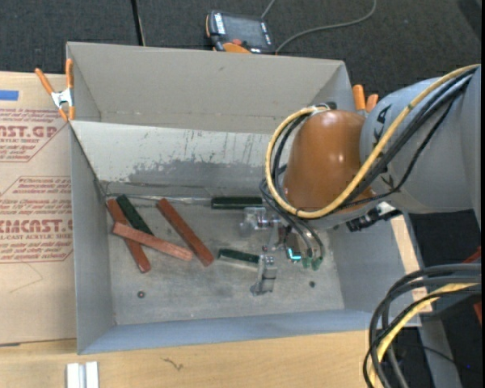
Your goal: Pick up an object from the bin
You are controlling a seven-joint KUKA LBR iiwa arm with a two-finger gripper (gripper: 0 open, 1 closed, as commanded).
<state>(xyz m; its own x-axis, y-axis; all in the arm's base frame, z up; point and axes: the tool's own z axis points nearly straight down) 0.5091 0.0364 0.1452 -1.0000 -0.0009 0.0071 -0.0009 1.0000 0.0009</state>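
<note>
- The metal gripper (263,283) hung low over the scuffed grey bin (186,148), toward five o'clock; open or closed, I couldn't tell.
- A slim dark-green bar (238,256) lay flat at its ten o'clock.
- Flat reddish-brown sticks (153,245) lay crossed at nine o'clock.

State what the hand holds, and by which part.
Cannot tell: the hand is at the right end of a short dark green stick; whether it grips is unclear.

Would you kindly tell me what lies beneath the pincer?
A short dark green stick ends beside the pincer; whatever lies under the wrist is hidden.
</note>
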